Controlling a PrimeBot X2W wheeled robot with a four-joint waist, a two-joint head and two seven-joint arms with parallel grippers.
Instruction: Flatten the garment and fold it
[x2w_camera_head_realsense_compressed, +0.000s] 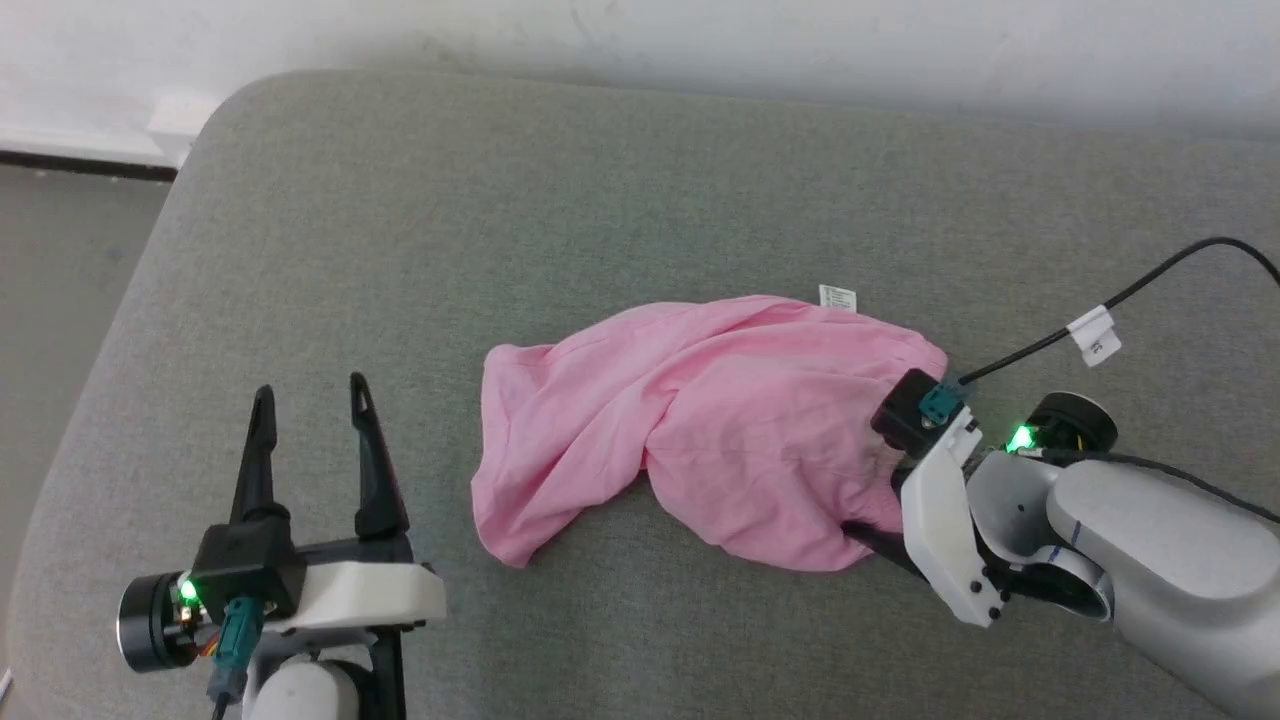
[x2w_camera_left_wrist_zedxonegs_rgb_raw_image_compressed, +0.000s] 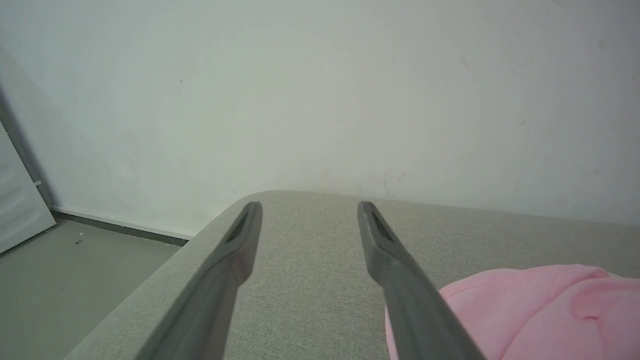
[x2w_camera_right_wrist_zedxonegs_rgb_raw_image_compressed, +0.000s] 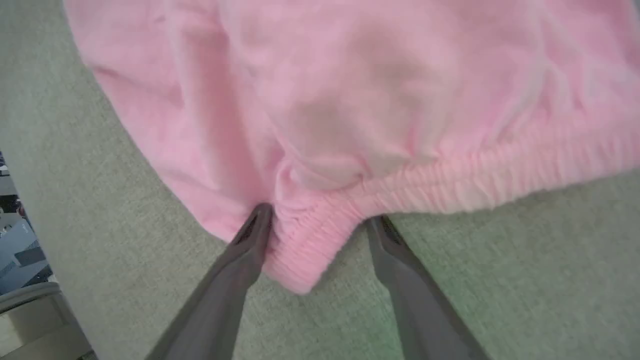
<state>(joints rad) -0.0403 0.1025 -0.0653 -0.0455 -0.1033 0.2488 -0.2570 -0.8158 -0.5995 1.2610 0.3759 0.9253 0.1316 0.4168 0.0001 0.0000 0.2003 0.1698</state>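
left fingers wide apart, empty | right fingers apart, astride garment hem

Open cushion left of garment; wall perhaps near.

The left claw and right claw each have two long dark tapering fingers, set on a white housing with a teal plug and a green lamp. The right forearm is smooth pale grey, and a black cable with a white tag runs to it. The dark dots on its white plate look like screws.
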